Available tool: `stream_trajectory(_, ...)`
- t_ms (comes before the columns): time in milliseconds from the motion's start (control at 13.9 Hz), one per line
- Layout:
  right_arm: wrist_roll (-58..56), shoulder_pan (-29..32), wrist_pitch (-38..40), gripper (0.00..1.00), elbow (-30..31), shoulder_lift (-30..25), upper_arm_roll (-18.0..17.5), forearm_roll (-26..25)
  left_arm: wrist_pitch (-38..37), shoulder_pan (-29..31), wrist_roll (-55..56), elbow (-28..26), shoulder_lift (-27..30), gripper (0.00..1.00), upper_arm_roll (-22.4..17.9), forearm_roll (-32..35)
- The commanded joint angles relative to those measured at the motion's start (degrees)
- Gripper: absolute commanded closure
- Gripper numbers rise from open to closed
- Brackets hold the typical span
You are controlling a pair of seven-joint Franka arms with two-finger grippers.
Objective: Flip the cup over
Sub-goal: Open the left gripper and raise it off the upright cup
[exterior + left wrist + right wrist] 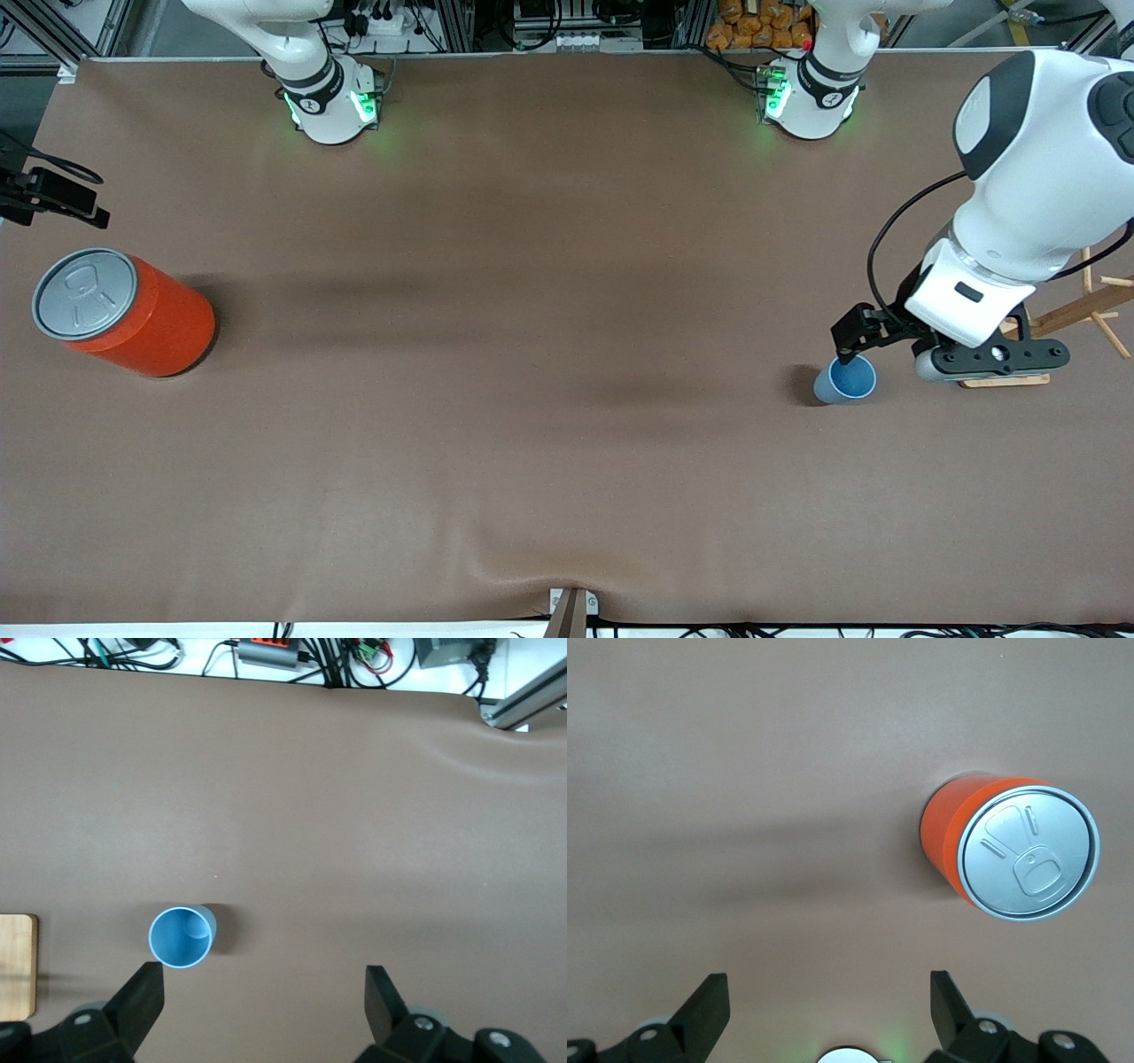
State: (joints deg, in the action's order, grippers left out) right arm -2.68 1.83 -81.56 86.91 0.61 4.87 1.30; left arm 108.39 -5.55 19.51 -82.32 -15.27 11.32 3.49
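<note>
1 cup (848, 380), 1 orange can (133, 315)

We see the small light-blue tapered plastic cup (846, 381) standing mouth up on the brown table (532, 354), toward the left arm's end, just beside a wooden stand (1076, 319). The large orange cylinder with a grey lid (124, 312) stands well apart, at the right arm's end.

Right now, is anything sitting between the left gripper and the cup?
Nothing visible. The left gripper hangs open high above the upright cup; only bare table surrounds it.
</note>
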Motion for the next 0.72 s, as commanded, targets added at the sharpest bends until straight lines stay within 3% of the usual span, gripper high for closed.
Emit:
stream_trajectory(0,0.04,0.9,0.17,0.0,-0.86,0.44,-0.48,1.07,-0.73,-2.52,1.06,1.9,-0.2,0.0,0.98,1.52)
stream_trajectory(649,0.04,0.9,0.09,0.0,-0.86,0.44,-0.39,1.07,2.69,-4.56,3.08,2.08,0.24,0.0,0.9,0.99)
